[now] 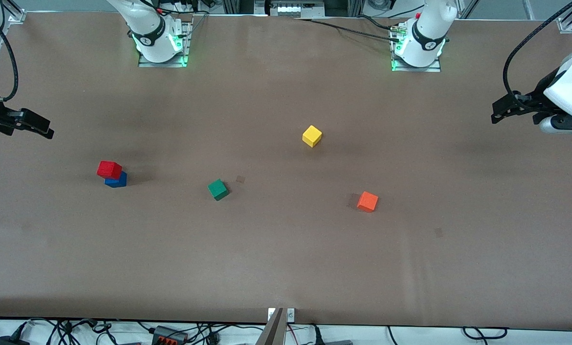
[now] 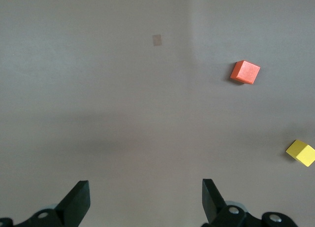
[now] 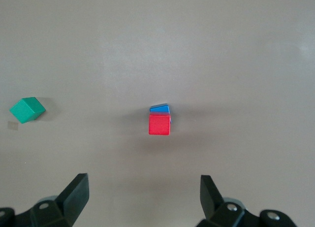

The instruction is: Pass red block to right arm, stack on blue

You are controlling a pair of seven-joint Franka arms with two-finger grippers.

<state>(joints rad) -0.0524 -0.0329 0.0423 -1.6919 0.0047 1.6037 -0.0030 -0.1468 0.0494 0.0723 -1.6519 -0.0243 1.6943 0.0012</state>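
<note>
The red block (image 1: 109, 169) sits on top of the blue block (image 1: 117, 181), toward the right arm's end of the table. The stack also shows in the right wrist view, red block (image 3: 159, 124) over blue block (image 3: 160, 108). My right gripper (image 1: 45, 131) is open and empty, held up over the table's edge at the right arm's end, apart from the stack; it shows open in its wrist view (image 3: 144, 187). My left gripper (image 1: 497, 113) is open and empty over the left arm's end of the table, and its wrist view (image 2: 145, 192) shows bare table between the fingers.
A green cube (image 1: 218, 189) lies beside the stack toward the table's middle. A yellow cube (image 1: 312, 136) lies near the centre. An orange cube (image 1: 367, 201) lies nearer the front camera, toward the left arm's end. Both arm bases stand along the table's top edge.
</note>
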